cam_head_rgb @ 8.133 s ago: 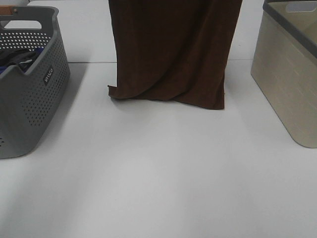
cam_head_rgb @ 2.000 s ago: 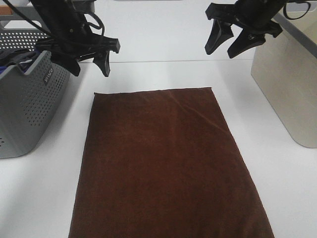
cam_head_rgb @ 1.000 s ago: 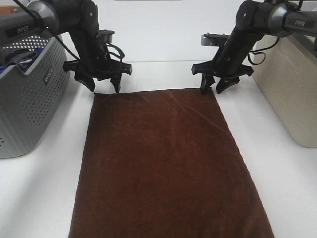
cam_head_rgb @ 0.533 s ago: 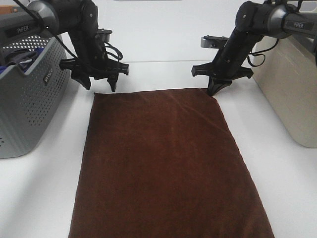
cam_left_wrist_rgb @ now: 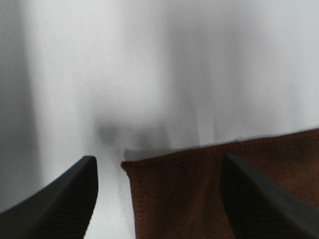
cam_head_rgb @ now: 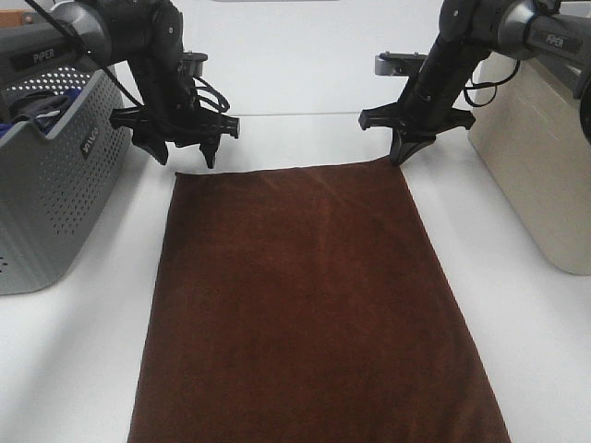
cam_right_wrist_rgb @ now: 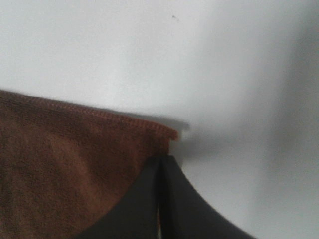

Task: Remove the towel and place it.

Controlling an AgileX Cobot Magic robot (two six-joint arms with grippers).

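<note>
surface: white table (cam_head_rgb: 83,351) | left: grey perforated basket (cam_head_rgb: 55,185) | right: beige bin (cam_head_rgb: 545,157) | light: even

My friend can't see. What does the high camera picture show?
A brown towel lies flat on a white table. The right gripper is shut on its far right corner; the left gripper hangs open over the far left corner.

There is one dark brown rectangular cloth towel (cam_head_rgb: 305,305). There are two black grippers, the left gripper (cam_head_rgb: 187,159) and the right gripper (cam_head_rgb: 399,157). There is one grey perforated plastic basket (cam_head_rgb: 55,185), one beige plastic bin (cam_head_rgb: 536,157) and one white table (cam_head_rgb: 526,369).
</note>
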